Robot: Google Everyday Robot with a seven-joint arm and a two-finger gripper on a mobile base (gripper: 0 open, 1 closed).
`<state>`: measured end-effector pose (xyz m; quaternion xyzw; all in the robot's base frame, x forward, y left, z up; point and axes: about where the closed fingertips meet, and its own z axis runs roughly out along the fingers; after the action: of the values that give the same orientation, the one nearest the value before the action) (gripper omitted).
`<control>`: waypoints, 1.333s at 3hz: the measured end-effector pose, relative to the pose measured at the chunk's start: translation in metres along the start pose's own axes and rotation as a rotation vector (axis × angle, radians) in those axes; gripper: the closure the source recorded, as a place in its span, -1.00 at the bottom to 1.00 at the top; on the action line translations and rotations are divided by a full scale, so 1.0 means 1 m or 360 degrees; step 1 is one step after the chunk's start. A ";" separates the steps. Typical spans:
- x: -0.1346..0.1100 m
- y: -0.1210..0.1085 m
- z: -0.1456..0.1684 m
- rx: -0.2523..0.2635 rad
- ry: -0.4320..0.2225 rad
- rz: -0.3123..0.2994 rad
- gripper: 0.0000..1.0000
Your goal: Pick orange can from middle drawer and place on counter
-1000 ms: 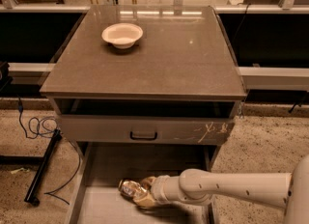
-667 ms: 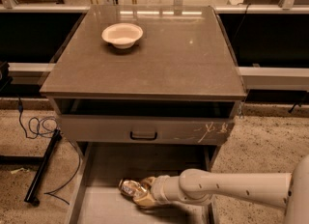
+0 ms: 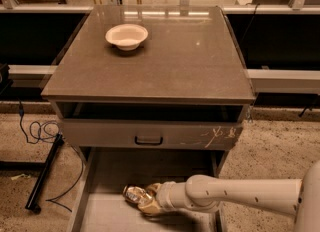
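Gold-orange, crinkly: small shiny drink can [image 3: 134, 194] at tip of white gripper [image 3: 150, 202], down in wide grey middle drawer [image 3: 107, 213]. Squeezing it? Cannot tell. Gripper low because can must go up onto dark smooth counter [image 3: 190, 61].

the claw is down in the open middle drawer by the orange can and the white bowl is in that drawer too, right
Not quite. The camera view shows the white bowl up on the counter, not in the drawer. The rest holds: the claw is down in the open middle drawer by the orange can.
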<state>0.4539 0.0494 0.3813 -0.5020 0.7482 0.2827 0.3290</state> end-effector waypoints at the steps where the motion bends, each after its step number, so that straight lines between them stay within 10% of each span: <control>1: -0.003 -0.002 -0.001 -0.0050 0.0083 -0.0001 1.00; 4: -0.065 0.016 -0.079 -0.0211 0.0090 -0.0120 1.00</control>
<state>0.4402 0.0317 0.4825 -0.5583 0.7174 0.3048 0.2841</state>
